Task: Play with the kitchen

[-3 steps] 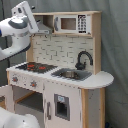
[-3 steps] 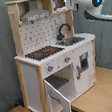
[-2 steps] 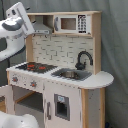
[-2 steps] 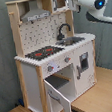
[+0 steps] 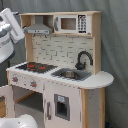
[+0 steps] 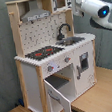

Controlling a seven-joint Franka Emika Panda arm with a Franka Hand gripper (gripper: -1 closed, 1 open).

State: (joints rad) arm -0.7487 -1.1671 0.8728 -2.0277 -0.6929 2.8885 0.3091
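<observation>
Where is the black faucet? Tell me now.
In both exterior views, the black faucet arches over the sink, beside the stovetop.

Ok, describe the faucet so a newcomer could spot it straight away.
Start at the tall white and light-wood toy kitchen and find its countertop. Beside the black-and-red stovetop sits a sink basin; the black faucet rises behind it. It alone arches in a dark curved hook against the pale tiled backsplash.

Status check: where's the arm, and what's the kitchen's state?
Arm raised beside kitchen, no contact visible. Lower oven door hangs open. Nothing on stovetop.
</observation>
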